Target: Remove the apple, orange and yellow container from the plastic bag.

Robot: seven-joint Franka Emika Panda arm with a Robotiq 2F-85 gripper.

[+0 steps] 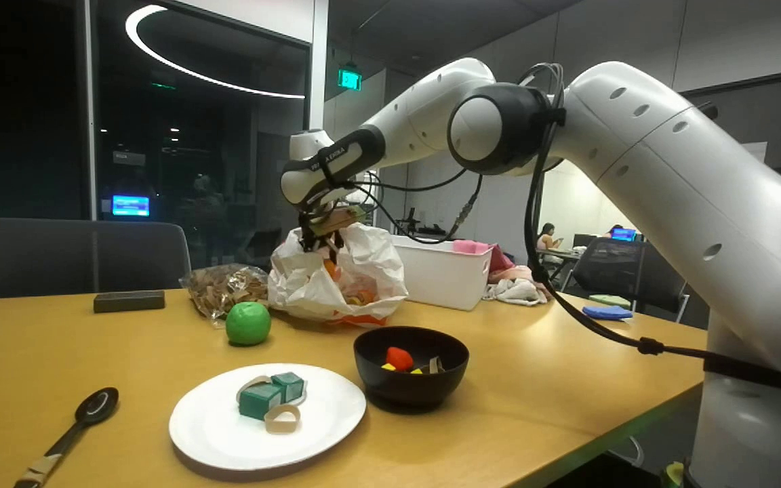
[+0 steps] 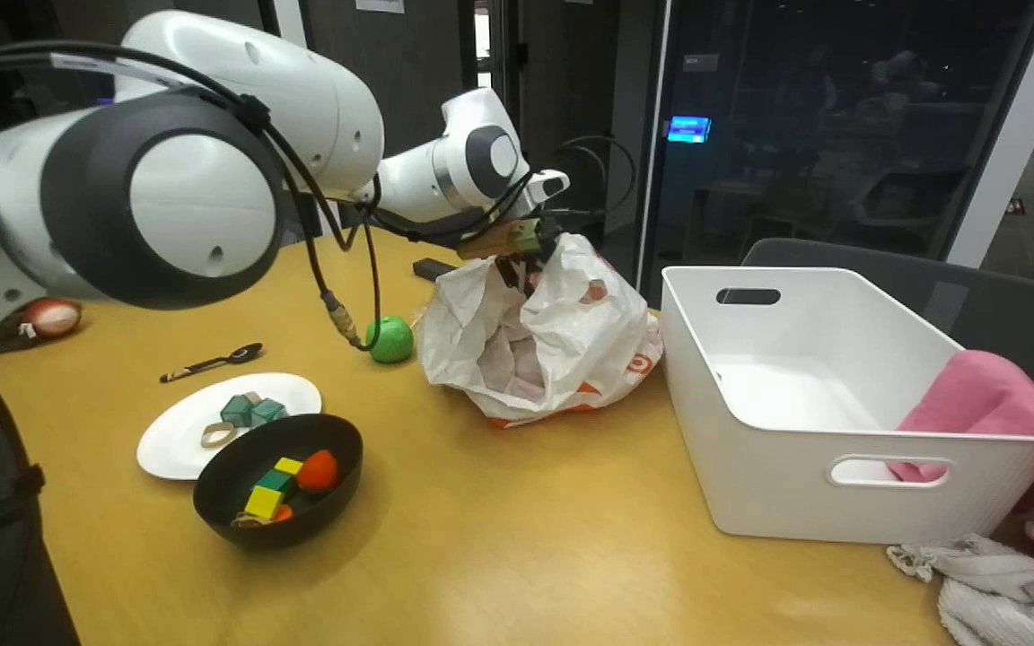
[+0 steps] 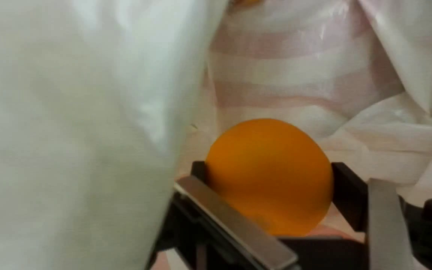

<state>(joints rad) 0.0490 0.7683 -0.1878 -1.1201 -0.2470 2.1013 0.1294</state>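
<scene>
Grasping the orange between both fingertips, the gripper stands inside the plastic bag in the wrist view. The fruit shows nearly whole here, a pale fold of the bag screens part of the gripper at one side, and a striped inner wall lies behind. At the top edge a yellowish sliver is cut off; too little shows to name it.

In an exterior view the arm reaches down to the bag's mouth, and the orange is only a small patch among the folds below the gripper. The green apple sits outside on the table, just beside the plastic bag. A clear bag of brown bits, out of sight elsewhere, lies next to them. Nearer stand a white plate bearing green blocks and a black bowl.

In an exterior view the bag's mouth faces the camera, its folds hiding the orange and most of the gripper. Visible from here are the inside of the white bin, a pink cloth over its rim, and more of the bowl's contents: yellow blocks, a green block and a red piece. A reddish round thing beside the arm appears only here.
</scene>
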